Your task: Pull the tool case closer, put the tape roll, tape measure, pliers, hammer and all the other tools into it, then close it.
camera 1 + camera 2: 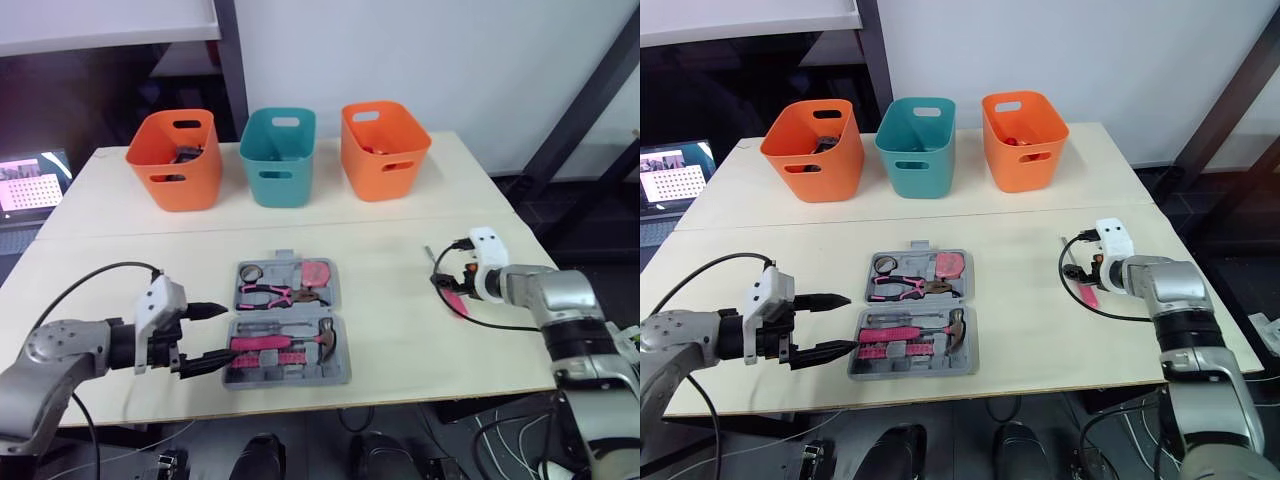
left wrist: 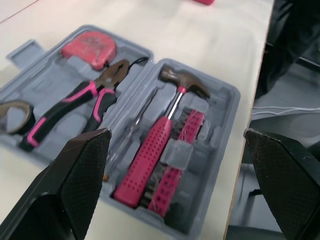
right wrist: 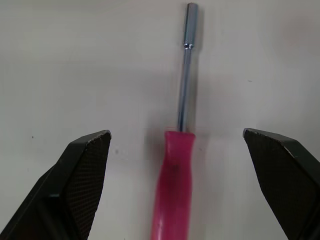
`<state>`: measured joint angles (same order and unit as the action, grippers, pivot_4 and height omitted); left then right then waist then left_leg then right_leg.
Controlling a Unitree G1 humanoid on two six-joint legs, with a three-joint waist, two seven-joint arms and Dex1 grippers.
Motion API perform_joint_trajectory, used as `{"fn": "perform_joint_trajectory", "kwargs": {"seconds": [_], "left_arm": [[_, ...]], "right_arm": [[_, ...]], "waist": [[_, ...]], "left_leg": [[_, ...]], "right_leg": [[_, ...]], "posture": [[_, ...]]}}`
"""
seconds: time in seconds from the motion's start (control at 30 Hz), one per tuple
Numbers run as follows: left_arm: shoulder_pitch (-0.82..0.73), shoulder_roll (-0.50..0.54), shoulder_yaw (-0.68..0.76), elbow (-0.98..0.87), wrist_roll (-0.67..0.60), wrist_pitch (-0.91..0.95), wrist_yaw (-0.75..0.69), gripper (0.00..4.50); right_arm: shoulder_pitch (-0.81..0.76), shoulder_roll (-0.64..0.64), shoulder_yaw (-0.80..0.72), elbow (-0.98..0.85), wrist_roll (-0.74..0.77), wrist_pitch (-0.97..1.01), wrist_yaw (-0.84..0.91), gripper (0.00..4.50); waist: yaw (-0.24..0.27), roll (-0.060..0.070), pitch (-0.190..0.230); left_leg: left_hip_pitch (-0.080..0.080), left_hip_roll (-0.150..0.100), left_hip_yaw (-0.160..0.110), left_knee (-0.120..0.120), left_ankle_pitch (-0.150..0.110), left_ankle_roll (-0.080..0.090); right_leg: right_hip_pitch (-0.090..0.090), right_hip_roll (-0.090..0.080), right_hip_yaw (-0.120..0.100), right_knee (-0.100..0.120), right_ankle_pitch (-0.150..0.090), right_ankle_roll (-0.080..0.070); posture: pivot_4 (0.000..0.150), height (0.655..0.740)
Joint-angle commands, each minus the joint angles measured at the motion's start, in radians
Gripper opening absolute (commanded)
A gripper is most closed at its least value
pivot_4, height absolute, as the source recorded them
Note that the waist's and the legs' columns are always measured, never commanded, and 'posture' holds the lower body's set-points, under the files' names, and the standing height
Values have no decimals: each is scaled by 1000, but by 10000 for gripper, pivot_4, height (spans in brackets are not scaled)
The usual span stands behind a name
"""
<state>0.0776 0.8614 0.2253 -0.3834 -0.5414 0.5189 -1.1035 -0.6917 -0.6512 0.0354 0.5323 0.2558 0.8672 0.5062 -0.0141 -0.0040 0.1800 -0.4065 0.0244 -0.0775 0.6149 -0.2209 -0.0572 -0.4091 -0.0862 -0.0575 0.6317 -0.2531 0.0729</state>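
Pale worktop, tool case open near front edge, hammer, pliers, tape measure seated inside; right end effector released, straddling pink nut driver, probably for pickup; left end effector released beside case

Silver arms, black cables, white wrists, possibly plastic.

No text, label or number can be read, none on the tool case, none on the laptop screen.
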Motion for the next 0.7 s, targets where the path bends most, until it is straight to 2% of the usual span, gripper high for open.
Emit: {"fn": "perform_joint_trajectory", "kwargs": {"seconds": [0.03,0.1,0.3,0.33,0.47,0.53,0.7], "left_arm": [[32,18,34,-40,5,-1,24,45000],[51,21,42,-45,5,-2,31,45000],[62,25,55,-41,1,-12,35,45000],[55,25,51,-37,3,-16,35,45000],[27,25,35,-12,10,-28,29,45000],[14,26,28,7,15,-36,21,45000],[-6,29,8,30,13,-48,1,45000]], "right_arm": [[-45,20,9,105,-45,-65,24,42407],[-57,35,4,145,-55,-72,28,36896],[-51,53,-12,121,-65,-54,38,6943],[-48,53,-17,105,-64,-50,40,3690],[-18,35,-37,-48,-42,54,44,3783],[16,44,-60,-189,-11,151,27,3783],[115,189,-153,-586,79,481,-85,3783]], "waist": [[0,0,0],[-1,0,0],[-3,0,0],[-3,0,0],[-1,0,0],[-1,0,0],[-3,0,0]], "left_leg": [[0,0,0,0,0,0],[0,0,1,0,0,0],[1,3,1,0,0,0],[2,3,1,0,0,0],[2,4,1,0,0,0],[2,4,1,0,0,0],[2,5,1,-1,0,0]], "right_leg": [[0,0,0,0,0,0],[0,0,1,0,0,0],[0,4,2,0,0,-4],[0,5,2,0,0,-5],[0,6,2,1,1,-5],[0,6,3,1,1,-5],[-1,6,3,1,3,-2]], "posture": [[1500,7400],[1500,7400],[1500,7400],[1500,7400],[1500,7400],[1500,7400],[1500,7400]]}}
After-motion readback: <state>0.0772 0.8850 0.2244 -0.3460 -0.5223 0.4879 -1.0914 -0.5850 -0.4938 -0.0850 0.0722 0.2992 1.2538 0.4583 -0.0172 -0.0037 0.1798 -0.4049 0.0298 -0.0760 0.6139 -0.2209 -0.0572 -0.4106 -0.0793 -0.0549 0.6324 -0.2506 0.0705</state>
